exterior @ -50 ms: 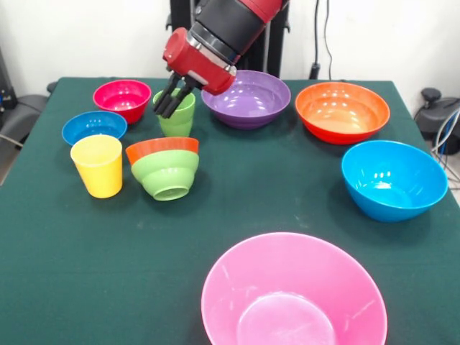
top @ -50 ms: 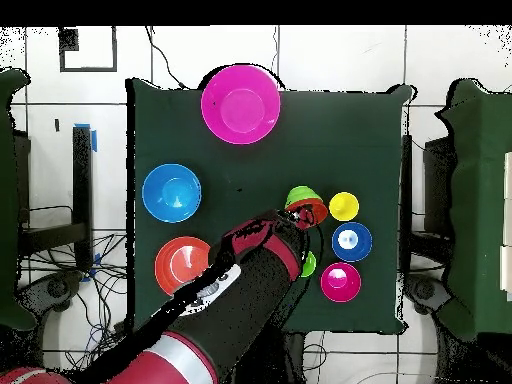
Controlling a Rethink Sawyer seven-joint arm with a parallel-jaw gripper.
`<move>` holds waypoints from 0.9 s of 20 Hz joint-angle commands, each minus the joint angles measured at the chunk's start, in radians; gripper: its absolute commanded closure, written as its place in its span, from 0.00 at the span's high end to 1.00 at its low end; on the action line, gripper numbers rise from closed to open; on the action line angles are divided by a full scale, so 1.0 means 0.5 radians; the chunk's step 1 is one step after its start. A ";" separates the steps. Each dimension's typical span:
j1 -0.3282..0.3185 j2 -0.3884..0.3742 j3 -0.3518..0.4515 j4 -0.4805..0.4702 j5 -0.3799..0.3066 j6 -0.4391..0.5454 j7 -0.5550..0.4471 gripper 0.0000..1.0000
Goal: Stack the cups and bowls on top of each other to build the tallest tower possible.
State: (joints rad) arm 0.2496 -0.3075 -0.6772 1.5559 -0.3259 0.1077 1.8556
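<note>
Though the orange-red bowl lies nested in the small green bowl just below the gripper (exterior @ -50 ms: pixel 171 105), no tower stands. Its fingers look together above the nested bowls (exterior @ -50 ms: pixel 177 115), gripping nothing I can make out. Every other piece is loose.

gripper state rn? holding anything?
Gripper: fingers close together above the nested bowls; it grips nothing I can make out.

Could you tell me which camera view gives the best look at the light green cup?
The front view: the light green cup stands upright in plain sight, with the gripper in front of it. In the overhead view the arm covers nearly all of it; only a green sliver shows.
</note>
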 commanded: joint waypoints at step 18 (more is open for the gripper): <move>0.027 0.459 0.329 0.038 0.106 -0.214 0.366 0.00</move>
State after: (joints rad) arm 0.2485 -0.1720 -0.6560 1.5828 -0.3274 0.0818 1.8558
